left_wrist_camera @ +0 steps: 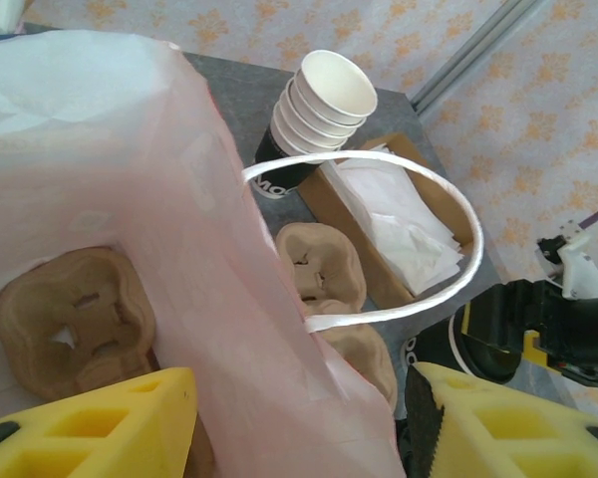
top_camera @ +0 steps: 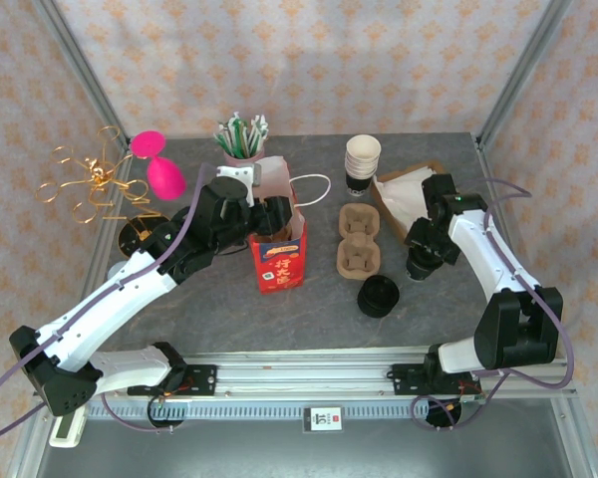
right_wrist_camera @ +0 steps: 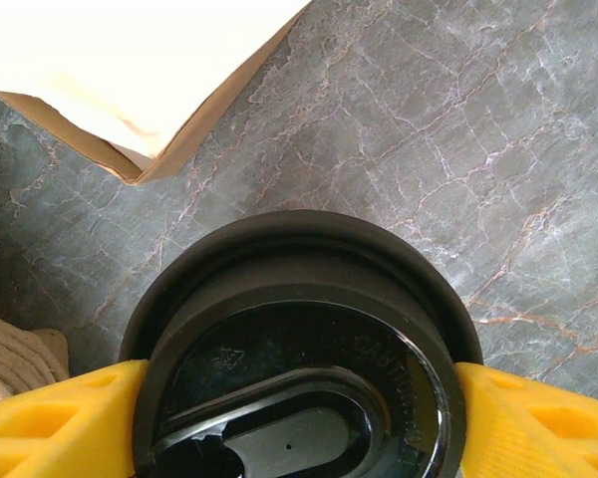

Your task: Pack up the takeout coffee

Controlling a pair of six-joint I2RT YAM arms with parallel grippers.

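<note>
Red paper bag (top_camera: 277, 261) stands mid-table by the left gripper (top_camera: 267, 214). Its wall is straddled by parted fingers (left_wrist_camera: 90, 423), and the mouth is open. Black-lidded cup (right_wrist_camera: 299, 329) is flanked by the right gripper (right_wrist_camera: 299, 428); a firm clamp cannot be told.

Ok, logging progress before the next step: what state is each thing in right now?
Bag: upright, open, carrier inside.
Table carrier: flat, empty.
Coffee cup: standing, lidded, between right fingers.
Cup stack: upright, nested.
Left fingers: apart, straddling bag wall.
Napkin box: open.
</note>
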